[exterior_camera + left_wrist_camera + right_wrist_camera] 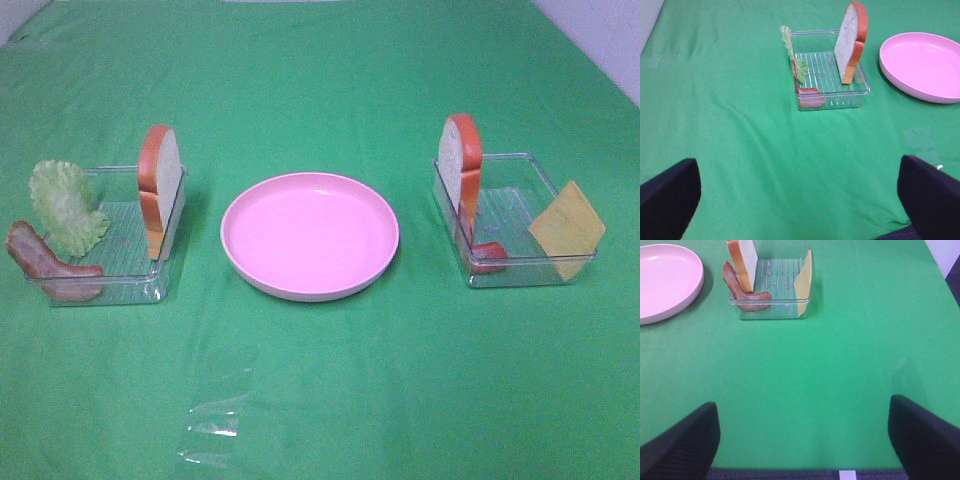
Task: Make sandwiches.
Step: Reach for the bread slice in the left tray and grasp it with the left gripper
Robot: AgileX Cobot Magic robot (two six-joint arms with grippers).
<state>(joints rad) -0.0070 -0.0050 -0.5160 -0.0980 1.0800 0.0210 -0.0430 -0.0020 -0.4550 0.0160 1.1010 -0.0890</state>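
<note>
No stack is built. The left clear tray (130,285) holds an upright white bread slice (160,185) with orange crust, a green lettuce leaf (68,205) and a reddish-brown bacon strip (45,262). The right clear tray (530,272) holds a second upright bread slice (462,165), a red piece (489,256) and a yellow cheese square (567,228). Neither gripper shows in the exterior view. My left gripper (800,200) is open and empty, well short of the left tray (840,97). My right gripper (802,440) is open and empty, well short of the right tray (775,307).
A round pink plate (310,235) lies empty between the trays on the green cloth. A clear scrap of plastic film (215,425) lies on the cloth near the front edge. A white wall edge shows at the far right corner.
</note>
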